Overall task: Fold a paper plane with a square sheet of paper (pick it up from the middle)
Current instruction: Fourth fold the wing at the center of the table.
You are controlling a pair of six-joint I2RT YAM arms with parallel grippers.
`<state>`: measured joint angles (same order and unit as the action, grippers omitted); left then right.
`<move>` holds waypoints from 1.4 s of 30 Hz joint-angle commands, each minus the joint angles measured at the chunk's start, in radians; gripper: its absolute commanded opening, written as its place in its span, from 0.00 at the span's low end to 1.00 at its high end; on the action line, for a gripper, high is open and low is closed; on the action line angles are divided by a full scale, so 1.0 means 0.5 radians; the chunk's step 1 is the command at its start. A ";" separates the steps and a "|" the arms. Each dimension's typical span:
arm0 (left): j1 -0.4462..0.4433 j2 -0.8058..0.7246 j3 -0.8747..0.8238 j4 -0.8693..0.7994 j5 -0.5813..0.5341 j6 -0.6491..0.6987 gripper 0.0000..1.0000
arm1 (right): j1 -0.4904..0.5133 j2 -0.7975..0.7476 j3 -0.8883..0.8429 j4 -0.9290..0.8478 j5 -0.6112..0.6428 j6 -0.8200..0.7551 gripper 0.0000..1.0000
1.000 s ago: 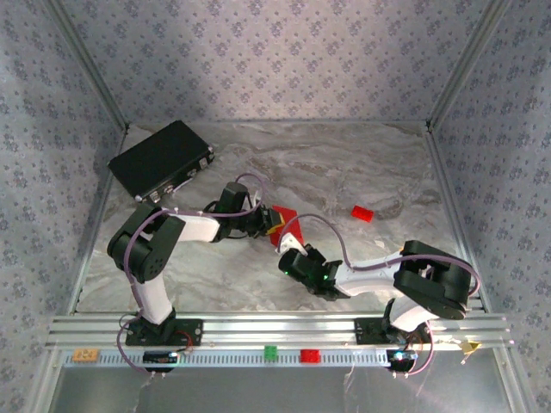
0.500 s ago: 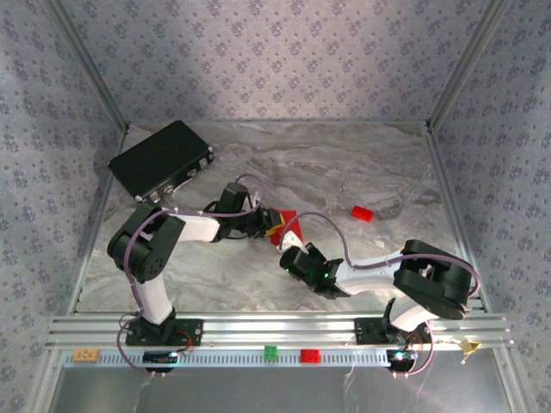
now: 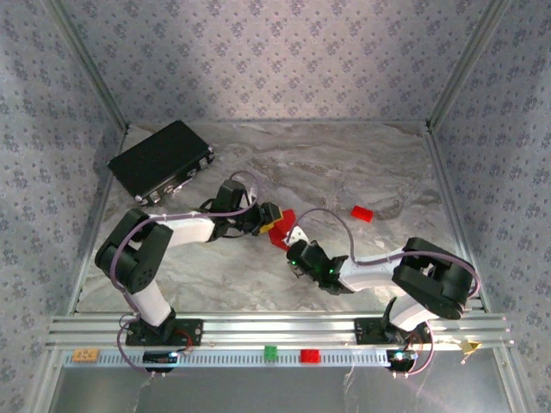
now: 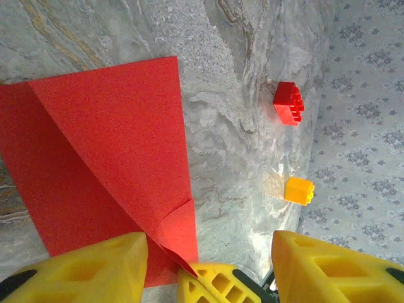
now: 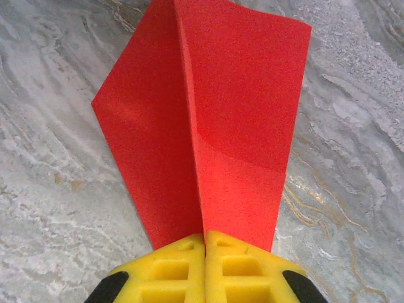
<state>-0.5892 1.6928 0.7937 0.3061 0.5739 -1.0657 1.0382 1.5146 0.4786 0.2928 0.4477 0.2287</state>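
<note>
Paper plane (image 5: 221,113), half-folded, sits near the red block (image 3: 362,213), on its left. It looks thin, limp and easily creased. Right gripper (image 5: 205,243) pinches its centre crease, the best hold; left gripper (image 4: 208,246) gapes, holding nothing.

Top camera high, looking down whole table (image 3: 344,172); wrist cameras close, both on red paper (image 4: 107,145)
</note>
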 commanded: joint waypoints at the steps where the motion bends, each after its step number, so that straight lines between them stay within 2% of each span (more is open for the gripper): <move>1: -0.007 -0.068 -0.005 -0.084 -0.058 0.051 0.55 | -0.046 -0.034 -0.044 0.093 -0.126 0.109 0.06; 5: -0.006 -0.075 -0.008 -0.098 -0.065 0.055 0.54 | -0.138 -0.040 -0.083 0.173 -0.290 0.171 0.06; 12: -0.008 -0.078 -0.010 -0.111 -0.068 0.058 0.54 | -0.404 -0.038 -0.137 0.330 -0.864 0.336 0.06; 17: -0.008 -0.074 -0.007 -0.115 -0.075 0.054 0.54 | -0.527 -0.002 -0.124 0.359 -1.123 0.438 0.05; 22: -0.007 -0.068 -0.010 -0.117 -0.074 0.053 0.54 | -0.600 0.055 -0.095 0.324 -1.248 0.508 0.07; 28: -0.011 -0.063 -0.015 -0.119 -0.072 0.050 0.53 | -0.620 0.087 -0.052 0.241 -1.268 0.536 0.10; 37: -0.014 -0.028 -0.007 -0.107 -0.063 0.037 0.48 | -0.690 0.138 -0.040 0.239 -1.401 0.656 0.09; 42: -0.017 0.006 0.009 -0.103 -0.050 0.042 0.36 | -0.787 0.219 0.004 0.301 -1.721 0.781 0.08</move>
<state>-0.5911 1.6890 0.7929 0.2565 0.5453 -1.0554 0.6647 1.5826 0.4644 0.4690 -0.3050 0.5602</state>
